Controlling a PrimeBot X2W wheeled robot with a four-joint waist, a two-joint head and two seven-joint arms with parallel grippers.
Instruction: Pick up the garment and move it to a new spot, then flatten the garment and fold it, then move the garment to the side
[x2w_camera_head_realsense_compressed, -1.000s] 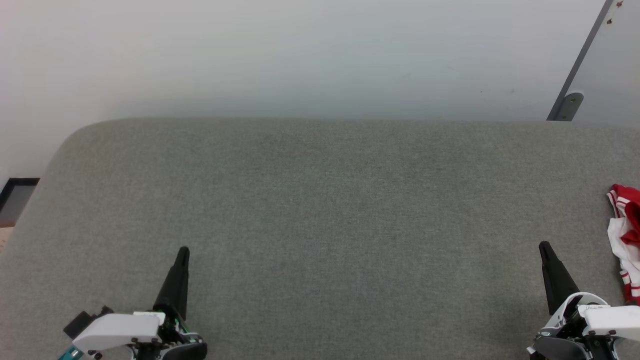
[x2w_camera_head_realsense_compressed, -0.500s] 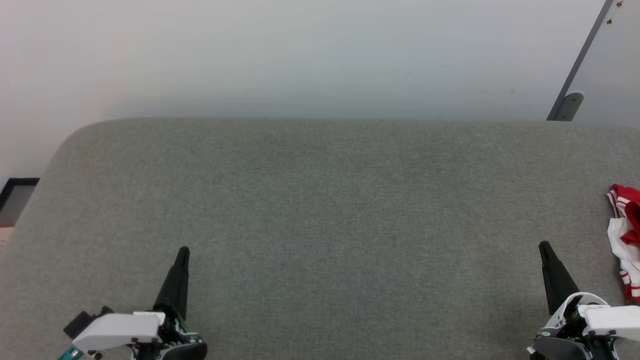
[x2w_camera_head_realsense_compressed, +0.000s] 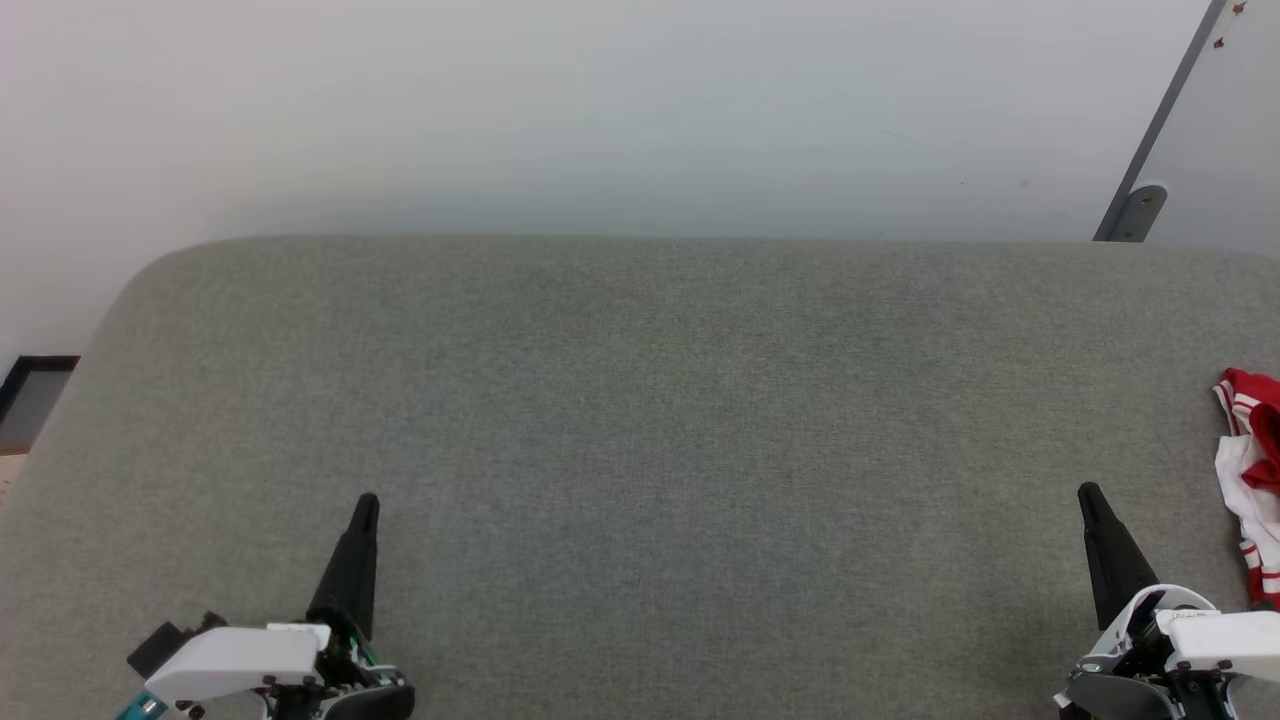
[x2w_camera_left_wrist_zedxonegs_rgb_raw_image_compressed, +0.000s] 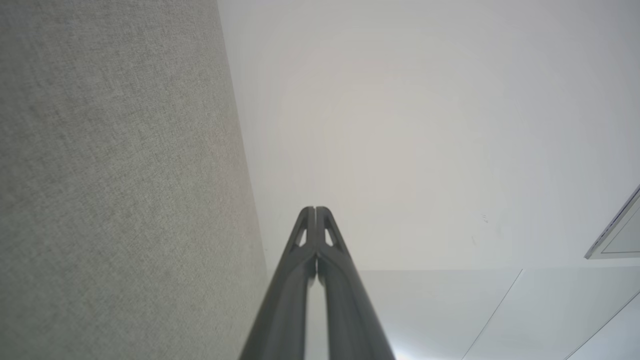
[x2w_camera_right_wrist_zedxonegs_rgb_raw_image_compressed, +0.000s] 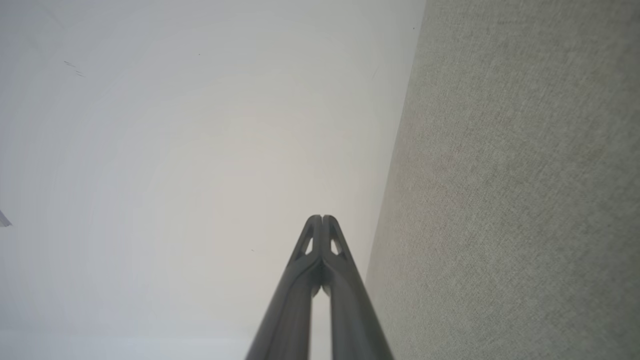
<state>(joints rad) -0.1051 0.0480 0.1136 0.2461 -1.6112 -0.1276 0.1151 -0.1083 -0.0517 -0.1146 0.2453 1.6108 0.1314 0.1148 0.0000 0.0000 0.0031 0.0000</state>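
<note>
Garment (x2w_camera_head_realsense_compressed: 1246, 470) is bunched in a crumpled heap at the far right edge of the grey fabric surface (x2w_camera_head_realsense_compressed: 640, 400). The frame cuts it off in the head view, so all I get is some red cloth, a white patch and a bit of red-white striped trim.

Right end effector (x2w_camera_head_realsense_compressed: 1088, 492) is at the lower right, fingers pointing up the view. It's near the garment, just to its left, but not touching it. Its fingers are pressed together and pinch nothing. The right wrist view backs that up: the two dark fingers (x2w_camera_right_wrist_zedxonegs_rgb_raw_image_compressed: 300, 285) meet at the tips, with grey fabric on one side and pale wall on the other.

Left end effector (x2w_camera_head_realsense_compressed: 366, 503) is at the lower left, well apart from the garment. It's also pressed together with nothing in it. In the left wrist view its fingers (x2w_camera_left_wrist_zedxonegs_rgb_raw_image_compressed: 292, 285) touch at the tips too.

Behind the surface is a plain pale wall (x2w_camera_head_realsense_compressed: 600, 100). A grey panel (x2w_camera_head_realsense_compressed: 1215, 140) leans in at the upper right, with a small bracket (x2w_camera_head_realsense_compressed: 1140, 205) at its foot. At the far left edge is a dark framed thing (x2w_camera_head_realsense_compressed: 30, 395), maybe a vent or a box, I honestly can't tell.
</note>
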